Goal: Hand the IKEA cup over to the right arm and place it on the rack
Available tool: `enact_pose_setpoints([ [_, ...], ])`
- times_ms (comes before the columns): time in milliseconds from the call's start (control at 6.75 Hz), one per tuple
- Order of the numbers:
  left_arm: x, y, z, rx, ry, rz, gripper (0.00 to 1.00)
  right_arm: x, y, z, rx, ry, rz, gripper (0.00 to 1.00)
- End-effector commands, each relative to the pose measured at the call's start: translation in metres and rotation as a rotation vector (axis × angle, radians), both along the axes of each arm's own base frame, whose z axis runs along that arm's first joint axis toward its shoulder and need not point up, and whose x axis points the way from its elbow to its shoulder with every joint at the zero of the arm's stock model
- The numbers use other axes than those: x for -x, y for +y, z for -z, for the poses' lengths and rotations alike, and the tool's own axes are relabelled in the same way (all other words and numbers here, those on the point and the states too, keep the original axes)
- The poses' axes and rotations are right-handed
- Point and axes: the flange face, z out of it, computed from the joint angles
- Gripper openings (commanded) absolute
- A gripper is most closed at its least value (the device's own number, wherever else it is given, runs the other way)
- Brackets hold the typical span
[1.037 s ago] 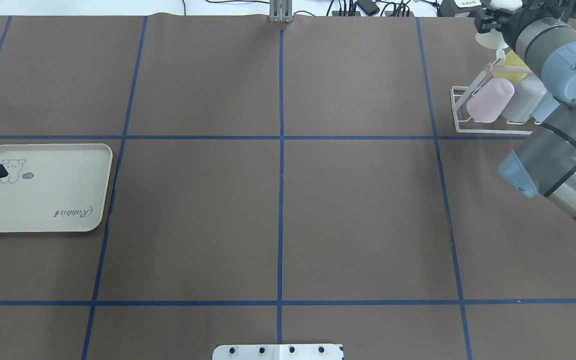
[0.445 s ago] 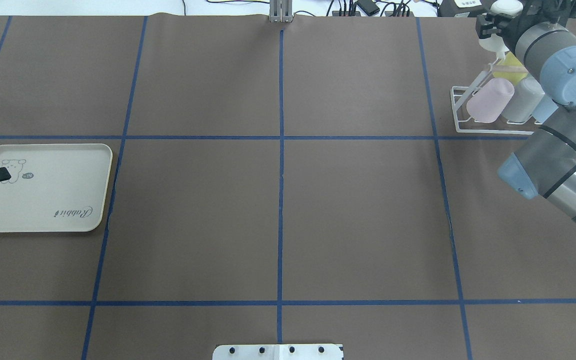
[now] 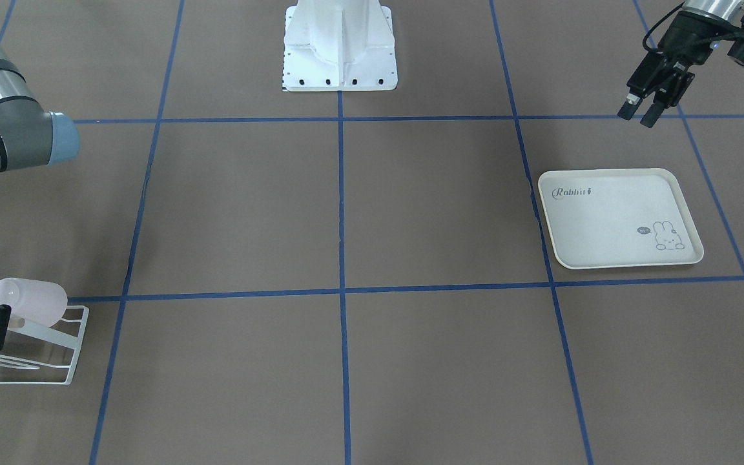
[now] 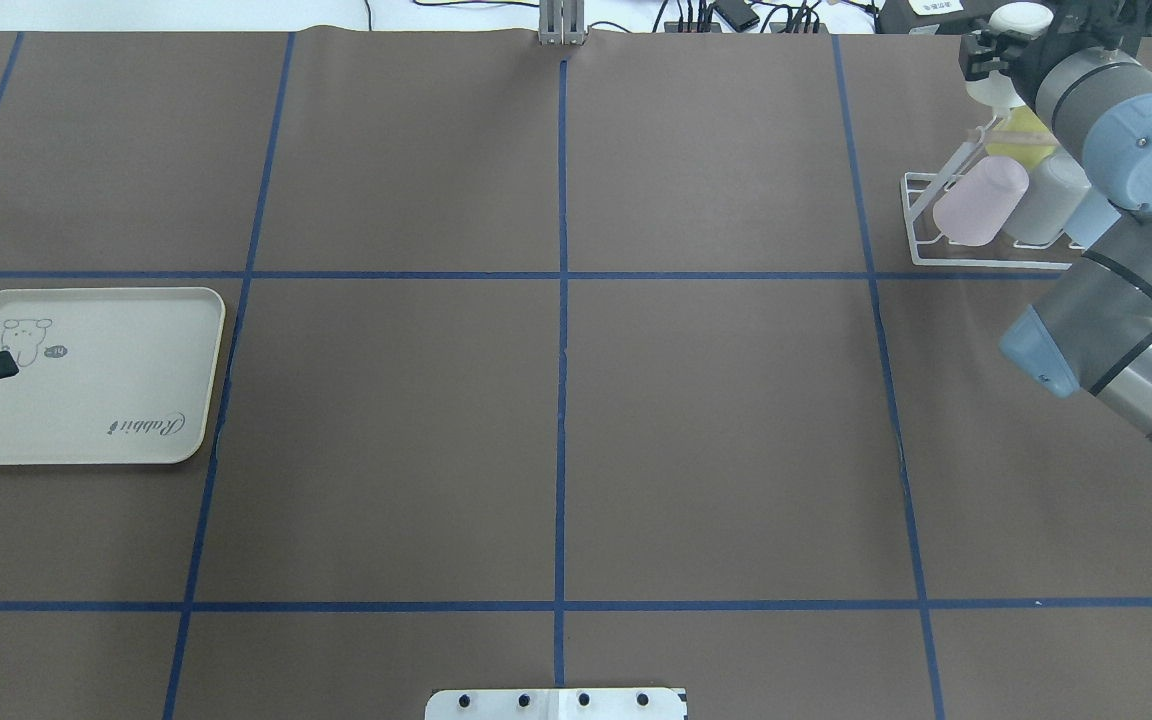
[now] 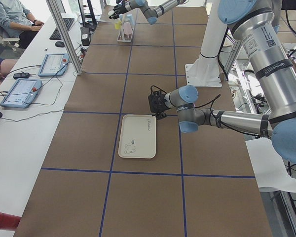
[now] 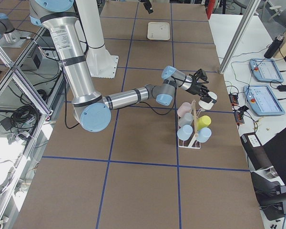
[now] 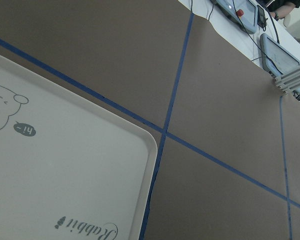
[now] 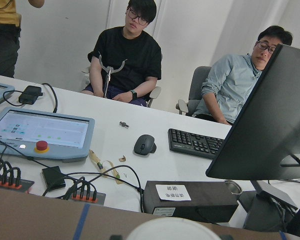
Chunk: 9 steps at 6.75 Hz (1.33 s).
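The right gripper (image 4: 999,50) is closed on the white IKEA cup (image 4: 1016,16) and holds it tilted at the far right corner of the table. The cup is just above the top of the white wire rack (image 4: 921,215), near the thin wooden rod (image 6: 195,112). I cannot tell if the cup touches the rod or a prong. The black fingers cover the middle of the cup in the overhead view, so only its two ends show. In the right wrist view only a curved white edge of it appears at the bottom border. In the front-facing view this gripper is cut by the picture edge.

The right arm (image 4: 1136,150) covers part of the rack. A pink cup (image 4: 981,200) and a grey cup (image 4: 1051,200) lie clearly on the rack. A blue cup (image 4: 1094,215) and a yellow cup (image 4: 1016,145) are half hidden.

The left gripper (image 3: 637,117) hangs above the table beside the cream tray (image 3: 604,265), on the robot's side. Its fingers are wide apart and hold nothing. In the overhead view it is cut by the left border.
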Motion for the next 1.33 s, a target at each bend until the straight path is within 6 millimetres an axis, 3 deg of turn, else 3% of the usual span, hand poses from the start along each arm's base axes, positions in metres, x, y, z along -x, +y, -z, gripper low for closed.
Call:
enact_pose_setpoints([
  [0, 0.000, 0.000, -0.002, 0.000, -0.004, -0.002, 1.00, 0.000, 0.000, -0.008, 0.009, 0.014, -0.014, 0.00],
  [148, 0.000, 0.000, -0.004, 0.003, -0.007, -0.002, 1.00, -0.002, 0.002, -0.015, 0.018, 0.020, -0.014, 0.00],
  [593, -0.001, 0.000, -0.004, 0.003, -0.007, -0.002, 1.00, 0.019, 0.009, -0.023, 0.030, 0.021, 0.014, 0.00],
  [889, -0.001, 0.000, -0.003, 0.001, -0.004, -0.004, 1.00, 0.019, 0.012, -0.028, 0.038, 0.026, 0.018, 0.00],
  [1037, -0.001, -0.001, -0.002, 0.000, -0.003, -0.002, 1.00, 0.019, 0.013, -0.032, 0.042, 0.028, 0.020, 0.99],
  [1186, -0.001, 0.000, -0.002, -0.001, -0.002, -0.004, 1.00, 0.015, 0.018, -0.038, 0.048, 0.031, 0.023, 1.00],
])
